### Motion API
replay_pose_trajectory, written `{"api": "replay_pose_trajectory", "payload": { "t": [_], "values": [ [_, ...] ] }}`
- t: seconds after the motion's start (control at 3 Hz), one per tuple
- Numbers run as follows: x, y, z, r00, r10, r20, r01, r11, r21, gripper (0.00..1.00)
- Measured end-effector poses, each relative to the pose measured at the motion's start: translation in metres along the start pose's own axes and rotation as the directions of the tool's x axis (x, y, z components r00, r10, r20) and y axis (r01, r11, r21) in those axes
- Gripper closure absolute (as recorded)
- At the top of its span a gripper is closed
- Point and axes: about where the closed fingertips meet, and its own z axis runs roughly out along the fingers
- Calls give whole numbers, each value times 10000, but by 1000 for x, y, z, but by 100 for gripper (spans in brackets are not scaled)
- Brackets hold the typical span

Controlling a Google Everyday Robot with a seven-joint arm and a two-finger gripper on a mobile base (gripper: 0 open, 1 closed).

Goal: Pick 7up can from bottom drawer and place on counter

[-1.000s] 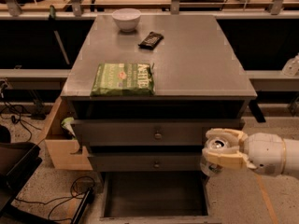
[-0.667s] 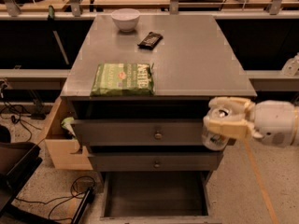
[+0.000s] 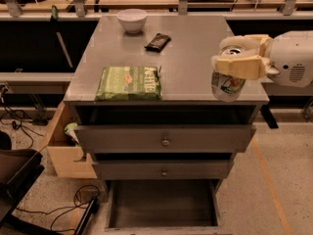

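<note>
Since the earlier frames: arm and load are up from drawer-front level at lower right to above counter level at right of frame.

- gripper (image 3: pixel 238 63): right edge of frame, cream fingers closed around the upper part of the can (image 3: pixel 226 85). Firm wrap, silvery top showing between the fingers.
- can: upright, in the grip, over the front right corner of the counter (image 3: pixel 195 58). Its base shows near the front edge of the surface. Cannot tell whether it touches or hangs above.
- bottom drawer (image 3: pixel 161 204): pulled open at bottom centre, nothing visible inside.
- two knobbed drawers (image 3: pixel 165 140) above it, slightly out.
- on the counter besides: green chip bag (image 3: pixel 129 82) front left, dark wrapper (image 3: pixel 158 41) mid-back, white bowl (image 3: pixel 132 19) at the back. All well apart from the can.

Progress, as I judge it: pick from the drawer is done, lift is done, carry to the counter is nearly done. Left: set the can down, preferably further in from the edge, let go, and pull the arm away. Corner placement looks risky for tipping off the front.
</note>
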Motion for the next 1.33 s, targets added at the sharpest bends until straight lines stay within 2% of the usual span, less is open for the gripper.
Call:
{"api": "replay_pose_trajectory", "payload": {
  "t": [0.33,0.67,1.0,1.33],
  "values": [
    [0,0,0,10000,6,-2,-6,10000,1,100],
    [-5,-33,9,9997,52,255,-53,10000,46,100],
    [-1,-102,31,9955,553,765,-566,9983,155,100],
    [17,-162,65,9835,1314,1246,-1319,9913,-38,100]
  ]
}}
